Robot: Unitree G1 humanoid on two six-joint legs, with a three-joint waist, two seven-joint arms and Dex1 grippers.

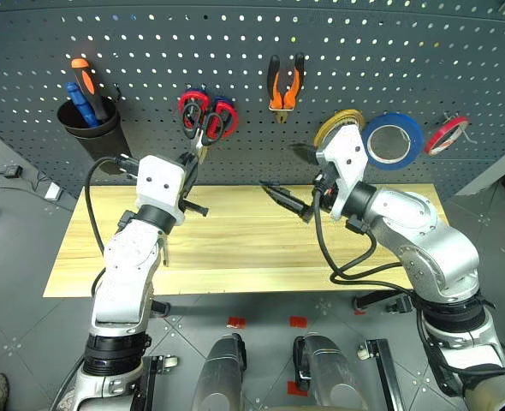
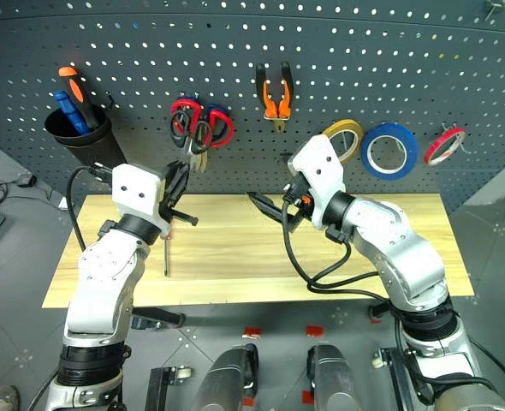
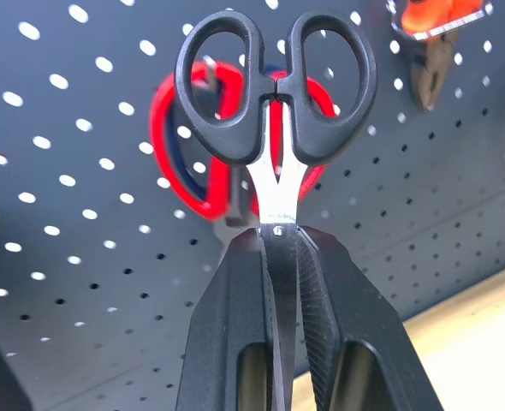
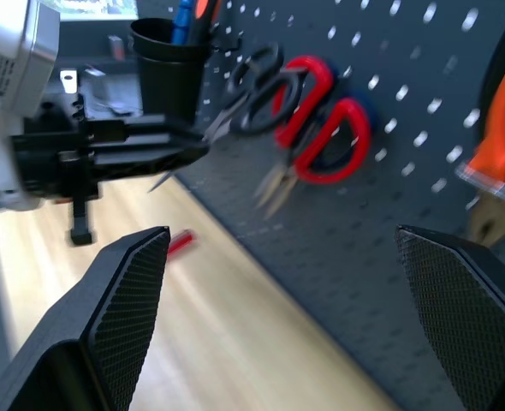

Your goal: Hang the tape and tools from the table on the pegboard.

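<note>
Left gripper point(image 3: 280, 248): clamped shut on the blades of the black-looped scissors point(image 3: 274, 86), loops held up close in front of the pegboard point(image 1: 252, 51), right over the red-looped scissors point(image 1: 221, 117) hanging there.
Right gripper point(image 2: 274, 208): fingers spread wide and empty, held level in front of the pegboard below the pliers point(image 1: 284, 86), turned toward the left gripper.
Done so far: pliers hung on the pegboard, up near its middle; blue tape ring point(image 1: 393, 139) hung on the pegboard to the right of the pliers, between the yellow tape ring point(image 1: 338, 127) and the red tape ring point(image 1: 448, 133).
In hand: the black-looped scissors, raised to the pegboard but not yet hung on a hook.
Left to do: the red-handled screwdriver point(image 2: 167, 250) lay on the table point(image 1: 235, 248), below the pegboard and partly behind the left arm.
Not part of the job: orange and blue screwdrivers point(image 1: 86, 90) stood in the black cup point(image 1: 90, 130) at the pegboard's left.
Hard to make out: the hook meant for the black loops; it may have been the one carrying the red-looped scissors, but the loops covered it.
Cut off: the screwdriver's handle, mostly hidden by the left gripper; in the right wrist view it showed as a red blur point(image 4: 181, 243) on the table.
</note>
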